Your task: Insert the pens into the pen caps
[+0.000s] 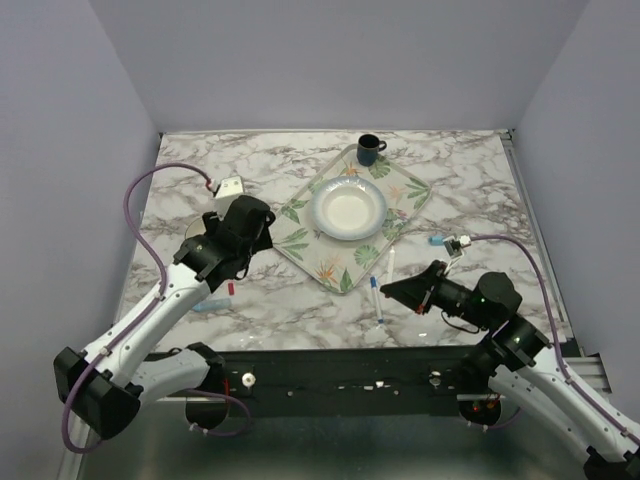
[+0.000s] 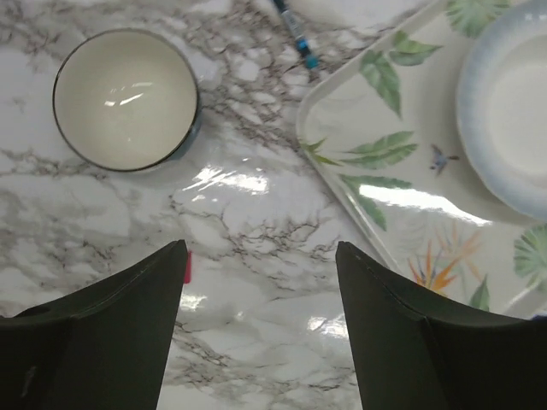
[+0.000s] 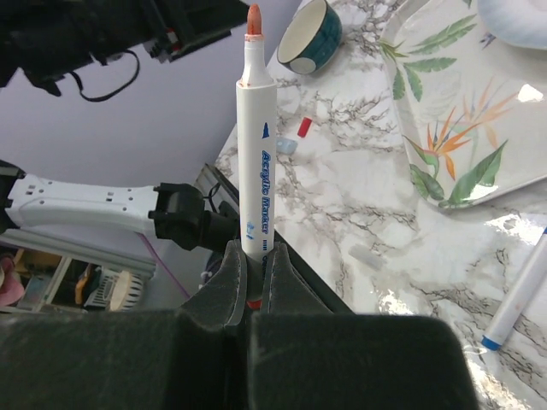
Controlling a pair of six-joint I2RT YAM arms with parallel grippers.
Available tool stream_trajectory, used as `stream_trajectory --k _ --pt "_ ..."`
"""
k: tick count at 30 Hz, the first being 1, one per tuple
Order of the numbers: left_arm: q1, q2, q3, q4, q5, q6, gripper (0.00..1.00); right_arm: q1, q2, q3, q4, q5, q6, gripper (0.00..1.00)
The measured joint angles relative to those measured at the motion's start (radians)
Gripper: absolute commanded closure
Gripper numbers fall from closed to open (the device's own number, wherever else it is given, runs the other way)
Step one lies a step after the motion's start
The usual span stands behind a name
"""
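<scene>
The red marker is in the right gripper, which is clamped on its tail end only. The bare tip points away from the fingers, over the near right part of the worktop. Its red cap lies loose toward the near left of the worktop, well below the fingers of the left gripper. That gripper is spread wide and holds nothing.

The main risk looks to be the cap. It sits well below the jaws, not between them, so closing here would catch nothing, and a finger coming down on it could knock the cap away across the smooth marble.

The marker's hold is the second risk. With so little of it pinched and most of its length free, pressing the tip into a cap could make it pivot or slide back between the fingers. A cap mouth this small leaves little room for a tilted tip, and a miss would smear ink on the cap rim or the fingers.

The left arm reaches forward from the near left corner with its wrist bent down, the gripper facing the worktop between the bowl and the tray's left edge. The right arm comes in from the near right corner, its gripper pointing left, near the tray's near corner.
</scene>
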Motion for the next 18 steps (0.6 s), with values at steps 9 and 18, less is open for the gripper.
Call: stream_trajectory --k 9,18 --pt "0.211 -0.003 -0.256 0.000 0.025 -0.315 0.77 0.000 -0.023 0.016 -0.052 0.001 -0.034 0.99" --pt "0.399 -0.060 -0.469 0.048 0.139 -0.690 1.00 0.000 -0.062 0.059 -0.103 0.008 -0.069 0.99"
